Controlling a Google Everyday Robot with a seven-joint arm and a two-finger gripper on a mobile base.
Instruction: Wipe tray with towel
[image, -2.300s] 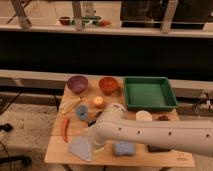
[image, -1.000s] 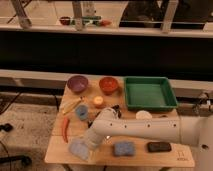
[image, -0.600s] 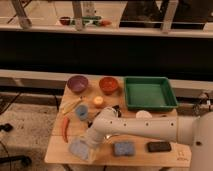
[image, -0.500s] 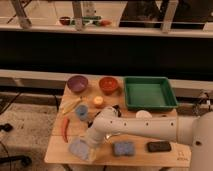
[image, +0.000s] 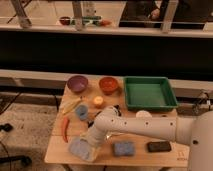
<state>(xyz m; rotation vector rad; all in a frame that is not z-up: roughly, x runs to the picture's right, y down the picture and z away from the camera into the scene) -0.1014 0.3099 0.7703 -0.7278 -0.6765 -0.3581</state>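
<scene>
The wooden bench (image: 56, 150) occupies the lower centre of the frame. The tray (image: 127, 95), green with raised sides, lies flat at the bench's upper right corner. The towel (image: 78, 149), a crumpled grey-blue cloth, lies at the lower left of the bench near the front edge, well apart from the tray. The white arm (image: 150, 127) enters from the lower right and runs leftward along the front of the bench. It ends in the gripper (image: 90, 145), which is lowered at the right side of the towel. The fingers stand spread wide; whether they touch the cloth cannot be told. A blue sponge (image: 123, 148) lies just right of the gripper, and a black block (image: 159, 146) lies further right, near the front edge. A purple bowl (image: 77, 83) and an orange bowl (image: 108, 85) stand side by side along the back edge, left of the tray. A small orange round item (image: 98, 101) sits just in front of the orange bowl. A yellow banana-like item (image: 70, 105), a small grey-blue cup (image: 81, 112) and a red chilli (image: 65, 129) occupy the left side of the bench. A white round object (image: 143, 114) sits just in front of the tray, at the upper edge of the arm.
</scene>
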